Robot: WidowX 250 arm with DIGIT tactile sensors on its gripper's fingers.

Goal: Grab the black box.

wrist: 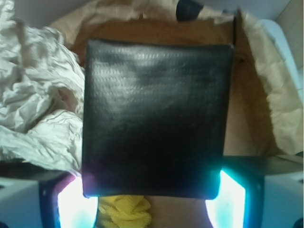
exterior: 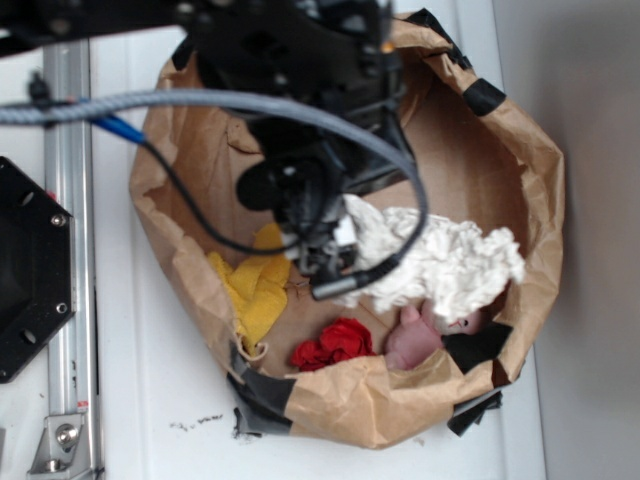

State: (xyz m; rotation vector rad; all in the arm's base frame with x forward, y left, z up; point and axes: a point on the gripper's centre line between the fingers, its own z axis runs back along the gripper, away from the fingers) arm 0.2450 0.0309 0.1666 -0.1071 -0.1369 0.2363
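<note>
Inside the brown paper bag (exterior: 520,150) lie white paper (exterior: 450,260) and yellow cloth (exterior: 255,285); the gripper (wrist: 151,202) pinches the black box (wrist: 154,118).

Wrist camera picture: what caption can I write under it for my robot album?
The black box sits between the tool's glowing fingers, beside crumpled white paper in a brown paper bag.

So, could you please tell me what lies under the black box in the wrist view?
Below the black box, yellow cloth pokes out at its near edge, crumpled white paper passes beneath its left side, and brown paper shows around it. Whatever lies directly beneath its middle is covered.
</note>
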